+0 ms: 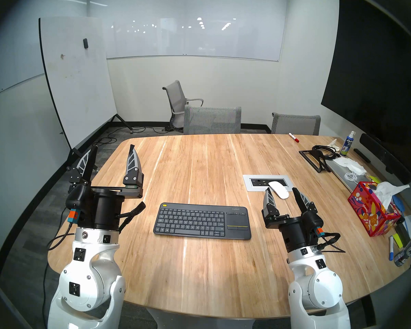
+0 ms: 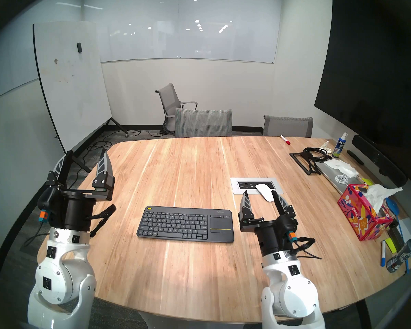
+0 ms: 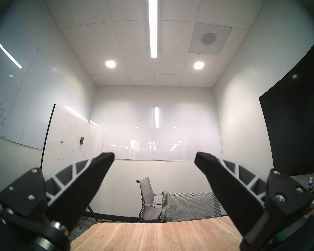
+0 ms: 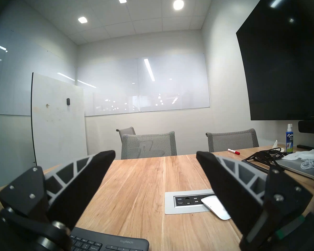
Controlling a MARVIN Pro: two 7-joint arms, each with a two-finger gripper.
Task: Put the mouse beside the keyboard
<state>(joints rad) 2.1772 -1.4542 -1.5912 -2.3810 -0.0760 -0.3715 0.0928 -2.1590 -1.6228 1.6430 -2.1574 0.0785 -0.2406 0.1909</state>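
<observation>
From the head pair I look steeply down over the wooden table (image 1: 199,262), both arms rising from the bottom corners; the two eyes overlap almost wholly. My left wrist view sits high, tilted up toward the far wall and ceiling. My right wrist view rides low over the tabletop, sharing the keyboard (image 4: 109,244) and mouse (image 4: 216,207) with the head.

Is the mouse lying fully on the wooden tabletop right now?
No. The mouse rests partly over the grey port panel set into the table, with only its near end over the wood.
</observation>
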